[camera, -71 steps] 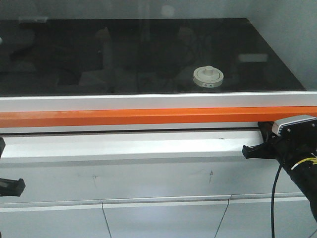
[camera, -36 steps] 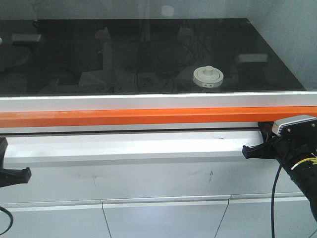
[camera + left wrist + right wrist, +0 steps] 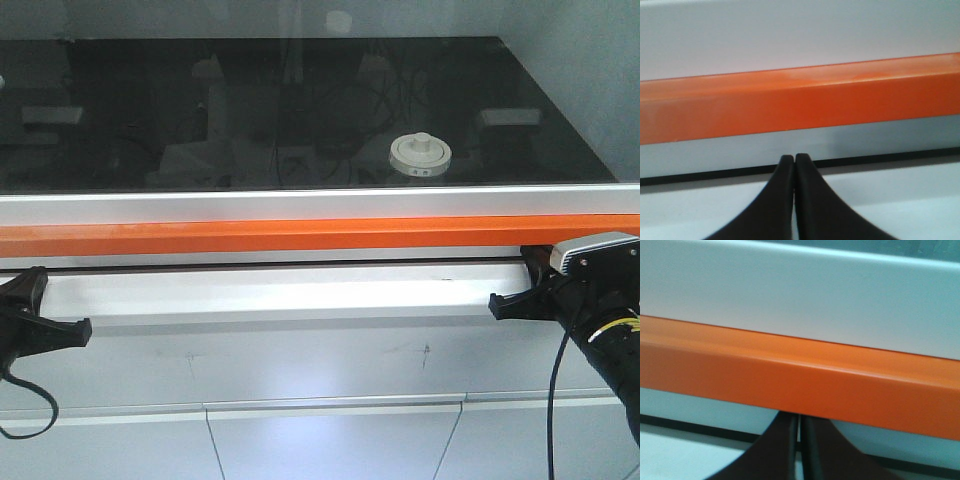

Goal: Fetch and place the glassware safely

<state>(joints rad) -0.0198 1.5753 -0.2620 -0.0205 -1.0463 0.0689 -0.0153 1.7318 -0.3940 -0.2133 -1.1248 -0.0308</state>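
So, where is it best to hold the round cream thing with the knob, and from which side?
Probably the round body under the knob, from the front, jaws level. The thing stands upright, and the knob may lift off.

The counter [image 3: 150, 100] is a glossy black slab, super reflective. Sitting on it is a small round cream thing with a knob on top, right of the middle and near the front edge. A silver rail [image 3: 300, 204] and an orange strip [image 3: 300, 236] run along that edge.
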